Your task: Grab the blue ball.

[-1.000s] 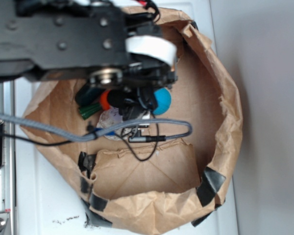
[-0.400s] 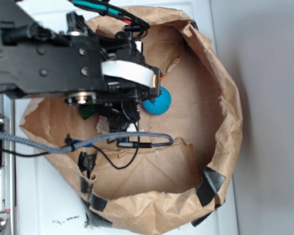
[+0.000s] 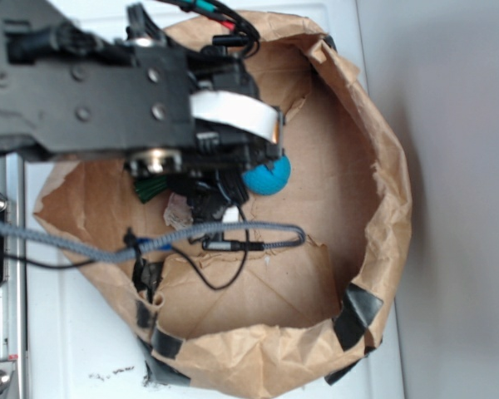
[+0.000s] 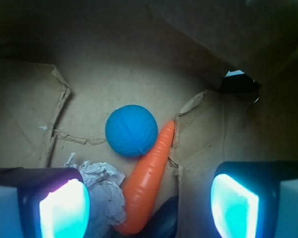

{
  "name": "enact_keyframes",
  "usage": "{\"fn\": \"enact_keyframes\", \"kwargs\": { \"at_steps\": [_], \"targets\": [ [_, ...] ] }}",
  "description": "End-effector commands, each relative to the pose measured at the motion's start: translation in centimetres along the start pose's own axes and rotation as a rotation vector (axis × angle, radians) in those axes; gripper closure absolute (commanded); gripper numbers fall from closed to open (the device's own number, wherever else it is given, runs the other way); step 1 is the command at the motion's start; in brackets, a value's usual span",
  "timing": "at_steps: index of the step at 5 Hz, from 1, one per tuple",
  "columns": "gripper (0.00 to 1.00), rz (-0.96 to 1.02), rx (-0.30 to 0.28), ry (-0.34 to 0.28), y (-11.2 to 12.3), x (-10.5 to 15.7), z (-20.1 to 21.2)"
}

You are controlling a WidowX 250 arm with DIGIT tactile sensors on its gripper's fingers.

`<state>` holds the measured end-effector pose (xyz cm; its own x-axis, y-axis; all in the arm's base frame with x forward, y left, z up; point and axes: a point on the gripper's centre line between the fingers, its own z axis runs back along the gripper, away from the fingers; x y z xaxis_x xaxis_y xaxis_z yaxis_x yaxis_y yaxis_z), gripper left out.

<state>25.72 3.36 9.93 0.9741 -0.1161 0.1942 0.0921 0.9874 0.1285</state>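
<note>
The blue ball (image 4: 131, 130) lies on the brown paper floor of the bag, touching the tip of an orange toy carrot (image 4: 146, 183). In the exterior view the blue ball (image 3: 269, 176) shows half hidden under the arm's wrist. My gripper (image 4: 149, 208) hangs above the bag floor, open, its two fingers wide apart at the bottom of the wrist view. The ball sits ahead of the fingertips, not between them. Between the fingers lie the carrot and a crumpled white paper wad (image 4: 103, 193).
A brown paper bag (image 3: 382, 166) with rolled-down walls surrounds everything. A dark rounded object (image 4: 161, 223) lies beside the carrot's thick end. A dark green brush-like thing (image 3: 152, 189) pokes out under the arm. A grey cable (image 3: 233, 234) loops across the bag.
The arm has shifted over the bag, now hiding the carrot and part of the ball in the exterior view. The ball has stayed in place.
</note>
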Motion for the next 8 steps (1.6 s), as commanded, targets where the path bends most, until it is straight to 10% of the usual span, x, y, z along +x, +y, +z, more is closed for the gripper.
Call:
{"fn": "enact_keyframes", "kwargs": {
  "at_steps": [1, 5, 6, 8],
  "targets": [
    [0.0, 0.003, 0.074, 0.03, -0.3, 2.2, -2.0],
    [0.0, 0.067, 0.065, 0.052, 1.5, 5.4, -4.3],
    [0.97, 0.096, 0.095, 0.059, 1.6, 5.4, -4.9],
    [1.0, 0.114, 0.119, 0.005, 2.6, 5.2, -4.3]
  ]
}}
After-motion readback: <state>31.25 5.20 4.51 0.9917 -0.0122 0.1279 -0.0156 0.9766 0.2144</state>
